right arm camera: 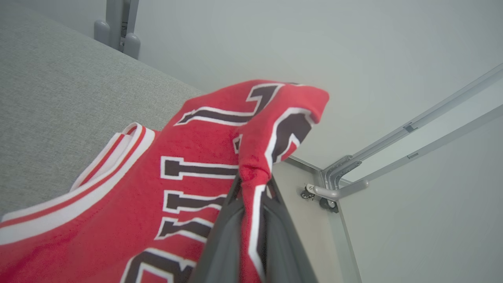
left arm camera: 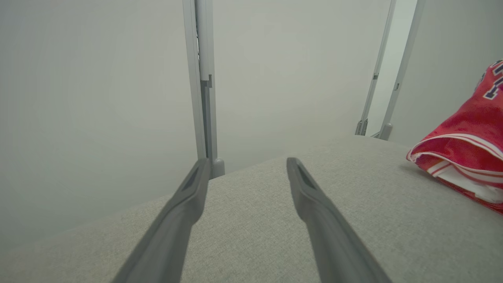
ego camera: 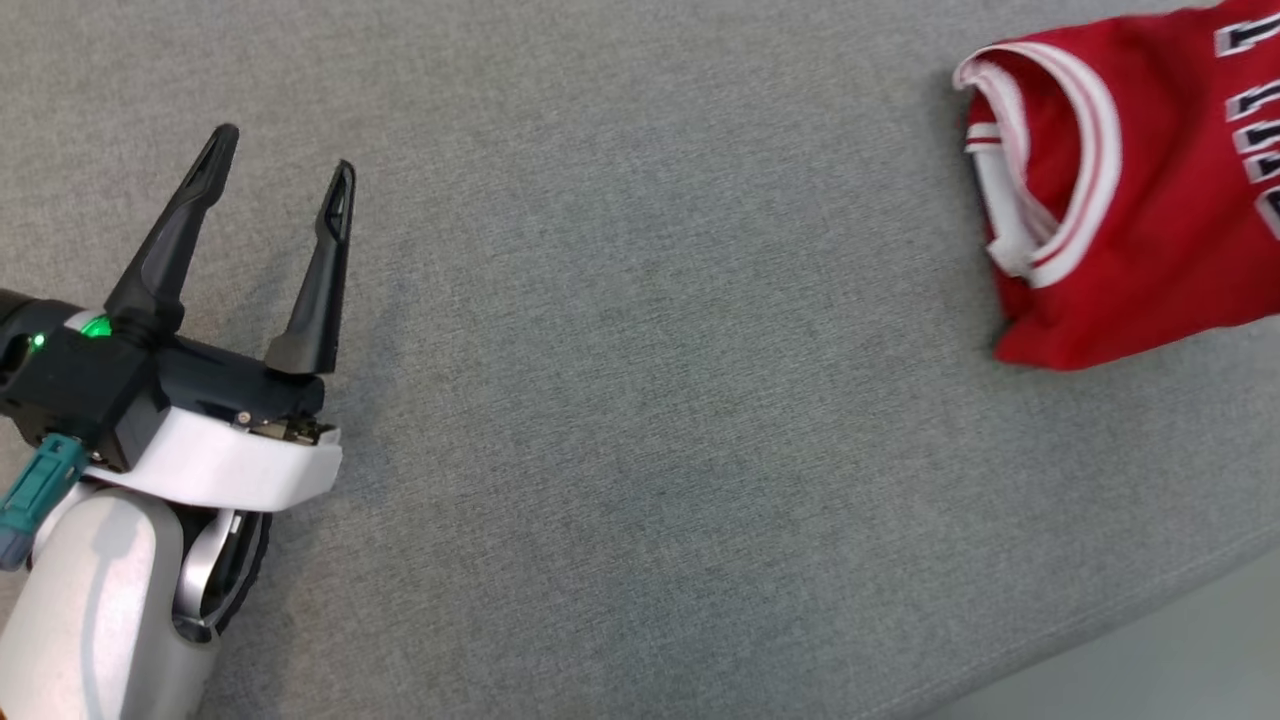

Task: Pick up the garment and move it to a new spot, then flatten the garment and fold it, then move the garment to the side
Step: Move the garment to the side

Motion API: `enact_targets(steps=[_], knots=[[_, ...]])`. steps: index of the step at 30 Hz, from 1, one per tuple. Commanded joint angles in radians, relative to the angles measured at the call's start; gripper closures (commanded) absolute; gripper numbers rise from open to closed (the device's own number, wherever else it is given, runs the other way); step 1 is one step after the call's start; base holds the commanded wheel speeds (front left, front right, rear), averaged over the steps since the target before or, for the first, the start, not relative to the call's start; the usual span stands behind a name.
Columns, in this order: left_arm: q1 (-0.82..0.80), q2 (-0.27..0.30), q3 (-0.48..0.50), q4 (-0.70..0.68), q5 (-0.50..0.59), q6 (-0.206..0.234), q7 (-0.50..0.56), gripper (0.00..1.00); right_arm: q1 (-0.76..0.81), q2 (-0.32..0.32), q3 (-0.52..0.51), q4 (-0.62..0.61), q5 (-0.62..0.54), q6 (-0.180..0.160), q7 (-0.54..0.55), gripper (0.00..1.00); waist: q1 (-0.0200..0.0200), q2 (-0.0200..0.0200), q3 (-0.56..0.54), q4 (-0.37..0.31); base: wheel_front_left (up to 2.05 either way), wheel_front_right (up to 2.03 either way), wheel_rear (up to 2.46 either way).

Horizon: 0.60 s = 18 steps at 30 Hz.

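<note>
The garment point(ego camera: 1130, 190) is a red jersey with white trim and dark lettering, folded, lying at the far right of the grey padded surface point(ego camera: 640, 400). My left gripper point(ego camera: 283, 152) rests open at the lower left, well apart from the jersey, with nothing between its fingers point(left arm camera: 188, 196). From the left wrist the jersey point(left arm camera: 467, 157) shows at the right edge. In the right wrist view my right gripper point(right arm camera: 253, 184) is shut on a lifted fold of the jersey point(right arm camera: 251, 129), red cloth pinched between its dark fingers point(right arm camera: 224, 239).
The grey surface's edge point(ego camera: 1150, 610) runs diagonally at the lower right, with pale floor beyond. Grey metal frame posts point(left arm camera: 204, 86) stand behind the surface, and a wheeled frame foot point(right arm camera: 326, 196) sits on the floor past the corner. Pale walls surround the area.
</note>
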Motion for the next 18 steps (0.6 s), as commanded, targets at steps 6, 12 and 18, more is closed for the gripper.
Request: enact_targets(steps=[6, 12, 18], knots=[[-0.046, 0.017, -0.007, -0.008, 0.009, -0.008, 0.011, 0.00, -0.142, -0.032, 0.039, 0.170, 0.019, -0.001, -0.071, 1.00, 0.0000, 0.0000, 0.052, 0.025, 0.00, 0.00, 0.00], [-0.066, 0.014, -0.015, 0.000, 0.009, -0.006, 0.007, 0.00, -0.226, 0.027, 0.021, 0.401, 0.014, -0.001, -0.135, 0.00, 0.0000, 0.0000, 0.069, 0.042, 0.00, 0.00, 0.00], [-0.043, 0.006, -0.012, 0.024, -0.005, 0.007, -0.012, 0.00, -0.220, 0.111, -0.025, 0.539, 0.052, 0.000, -0.210, 0.00, 0.0000, 0.0000, 0.036, 0.048, 0.00, 0.00, 0.00]])
